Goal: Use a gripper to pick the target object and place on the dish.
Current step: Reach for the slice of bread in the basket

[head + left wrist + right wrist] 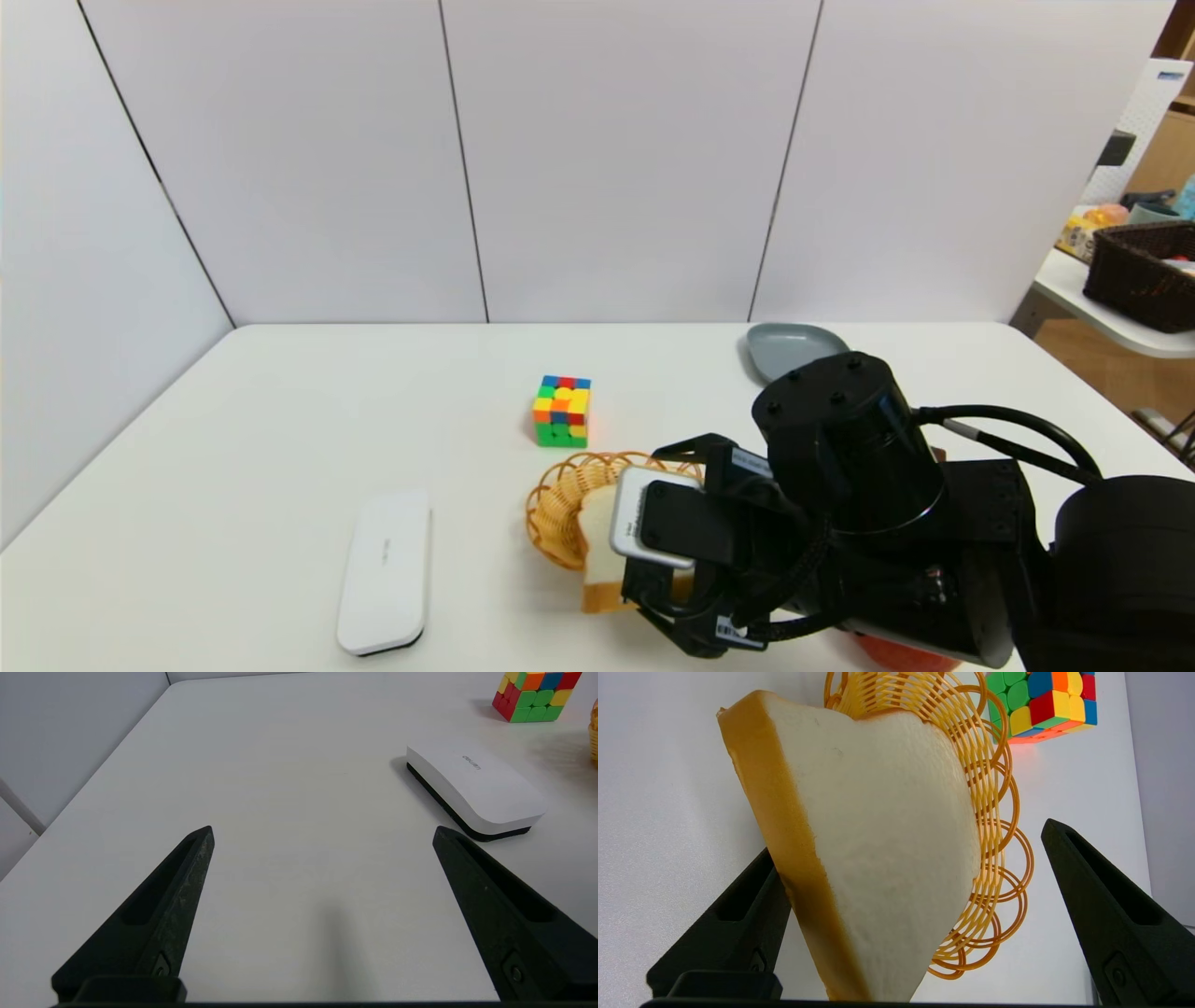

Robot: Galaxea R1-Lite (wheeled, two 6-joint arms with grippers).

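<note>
A thick slice of white bread with a golden-tan crust, the target object, stands on edge on the table and leans against a yellow wicker basket. My right gripper is open around it. One finger lies close behind the crust edge, and the other finger stands well clear. In the head view the bread shows at the basket's near side, half hidden by the wrist. The blue-grey dish sits bare at the far right. My left gripper is open over bare table.
A colourful puzzle cube stands behind the basket. A white board eraser lies at the front left. Something red peeks out under my right arm. A side table with a dark basket stands off to the right.
</note>
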